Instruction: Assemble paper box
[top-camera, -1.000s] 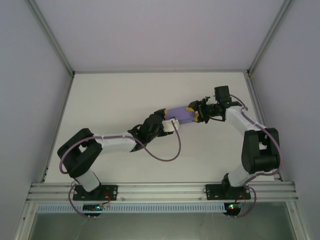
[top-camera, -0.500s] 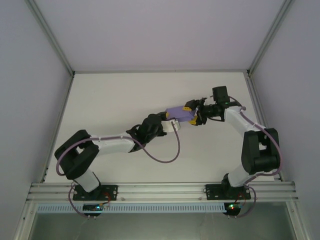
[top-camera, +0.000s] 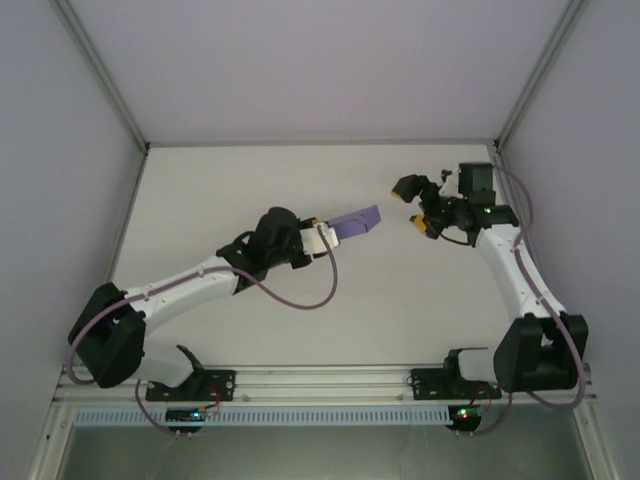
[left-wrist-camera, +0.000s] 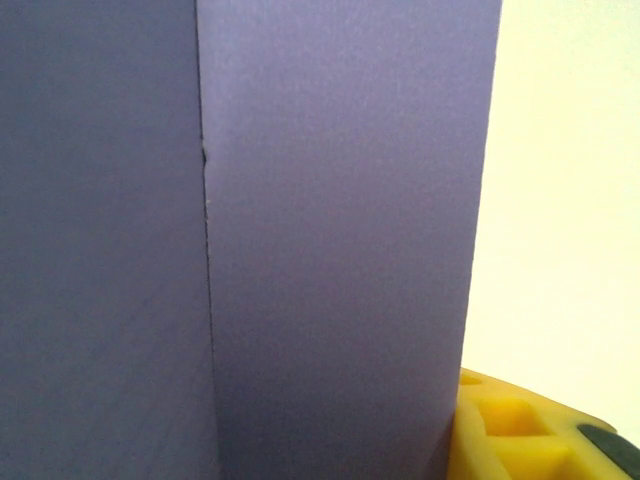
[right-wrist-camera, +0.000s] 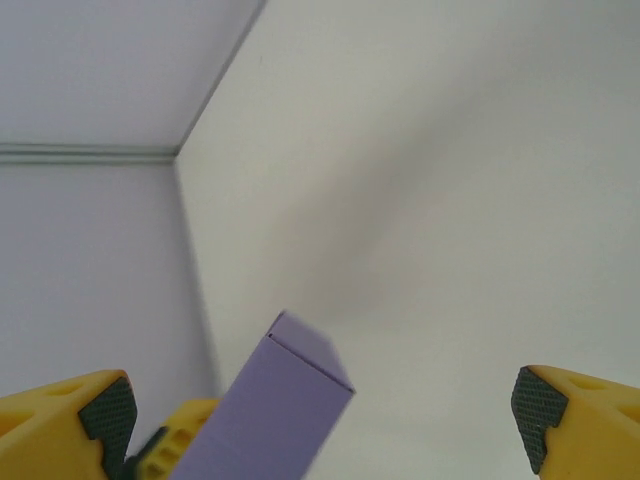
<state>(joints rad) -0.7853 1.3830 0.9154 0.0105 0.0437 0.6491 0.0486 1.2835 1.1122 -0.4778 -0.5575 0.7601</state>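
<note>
Left arm (top-camera: 180, 285): is stretching diagonally from its base toward the table's middle, wrist pointing right.
Left gripper (top-camera: 330, 236): is clamping one end of the paper box (top-camera: 358, 221), with a yellow finger (left-wrist-camera: 520, 435) lying against the card's edge.
Right arm (top-camera: 510, 275): is rising from its base and leaning back-left, wrist pointing left.
Right gripper (top-camera: 417, 207): is standing wide, yellow fingertips (right-wrist-camera: 75, 415) spread far apart, gripping nothing.

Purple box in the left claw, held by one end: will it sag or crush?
Probably stiff enough: the paper box juts from the left claw without droop. Likely light, being thin card. Its seam hints at hollow walls that may dent under hard squeezing.
</note>
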